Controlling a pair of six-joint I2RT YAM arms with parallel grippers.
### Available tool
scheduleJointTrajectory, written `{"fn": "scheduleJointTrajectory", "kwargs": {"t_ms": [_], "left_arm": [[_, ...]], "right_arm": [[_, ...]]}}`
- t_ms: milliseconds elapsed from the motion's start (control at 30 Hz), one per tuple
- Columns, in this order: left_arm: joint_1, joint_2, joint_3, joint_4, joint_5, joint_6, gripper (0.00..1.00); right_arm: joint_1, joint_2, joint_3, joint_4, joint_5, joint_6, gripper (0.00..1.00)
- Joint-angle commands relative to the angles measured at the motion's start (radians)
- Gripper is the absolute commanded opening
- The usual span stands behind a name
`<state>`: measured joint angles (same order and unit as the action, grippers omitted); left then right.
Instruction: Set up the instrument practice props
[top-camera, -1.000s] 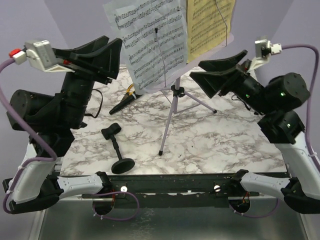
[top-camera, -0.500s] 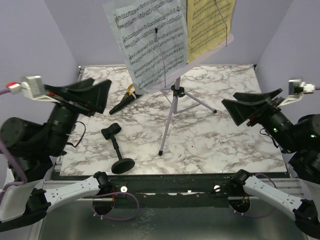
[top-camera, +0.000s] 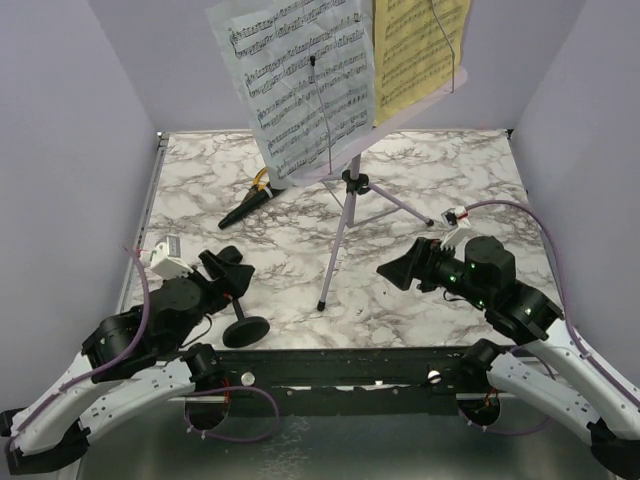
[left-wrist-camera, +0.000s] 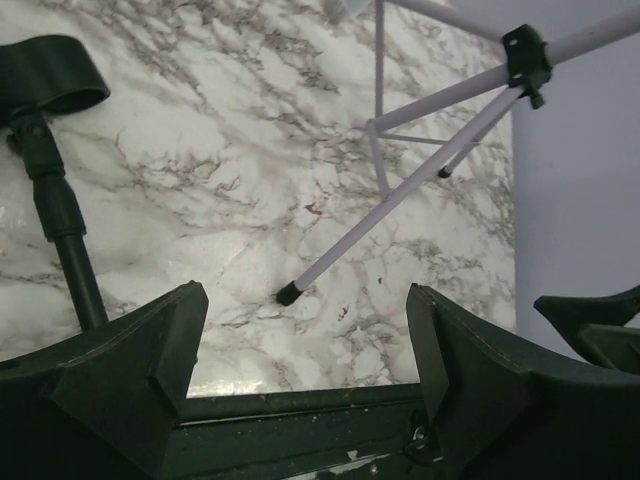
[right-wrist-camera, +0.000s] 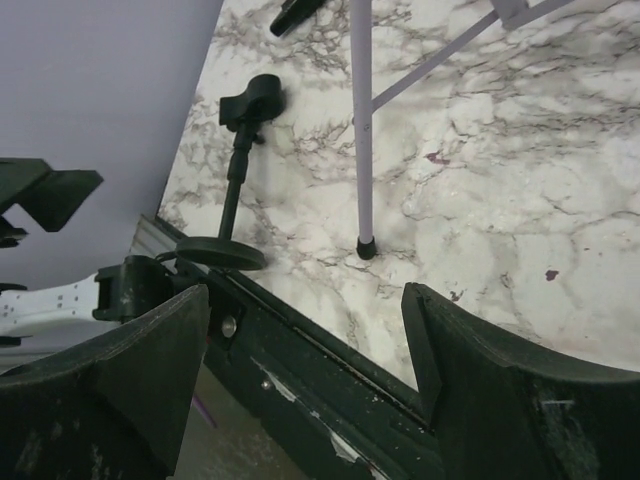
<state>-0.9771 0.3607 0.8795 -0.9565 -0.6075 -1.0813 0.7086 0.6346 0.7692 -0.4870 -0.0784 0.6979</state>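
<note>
Top view: the music stand (top-camera: 340, 225) stands upright mid-table (top-camera: 450, 170) and carries the sheet-music pages (top-camera: 300, 80). The microphone (top-camera: 245, 208) lies behind it to the left. The mic stand (top-camera: 243, 328) stands upright beside the left tool (top-camera: 222, 272).

Left wrist view: the left tool (left-wrist-camera: 305, 330) is spread wide and grips nothing.

Right wrist view: the right tool (right-wrist-camera: 305, 310) is likewise spread and grips nothing.

We see the worktop (top-camera: 480, 200) as smooth, glossy marble-look laminate. Music stand (top-camera: 338, 250) legs: smooth lilac tube, looks like painted metal. Sheet-music pages (top-camera: 300, 80): matt paper. Mic stand (right-wrist-camera: 235, 190): matt blk plastic. Left fingers (left-wrist-camera: 120, 380): matt blk plastic, faintly grainy.
</note>
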Motion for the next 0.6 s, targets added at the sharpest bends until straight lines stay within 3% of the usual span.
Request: {"fn": "scheduleJointTrajectory", "kwargs": {"t_ms": [0, 100, 300, 433, 567], "left_arm": [[-0.012, 0.105, -0.043, -0.08, -0.046, -0.19, 0.9], [-0.012, 0.235, -0.044, -0.119, -0.091, -0.204, 0.98], [0.017, 0.309, -0.091, -0.134, -0.236, -0.259, 0.99], [0.131, 0.329, -0.154, -0.006, -0.139, -0.171, 0.99], [0.351, 0.41, -0.204, 0.134, 0.064, -0.044, 0.99]], "right_arm": [[0.004, 0.035, -0.03, 0.149, -0.127, 0.066, 0.84], [0.004, 0.066, -0.031, 0.172, -0.164, 0.068, 0.85], [0.003, 0.065, -0.03, 0.199, -0.192, 0.07, 0.85], [0.005, 0.061, -0.033, 0.194, -0.213, 0.072, 0.85], [0.003, 0.046, -0.035, 0.174, -0.216, 0.067, 0.85]]}}
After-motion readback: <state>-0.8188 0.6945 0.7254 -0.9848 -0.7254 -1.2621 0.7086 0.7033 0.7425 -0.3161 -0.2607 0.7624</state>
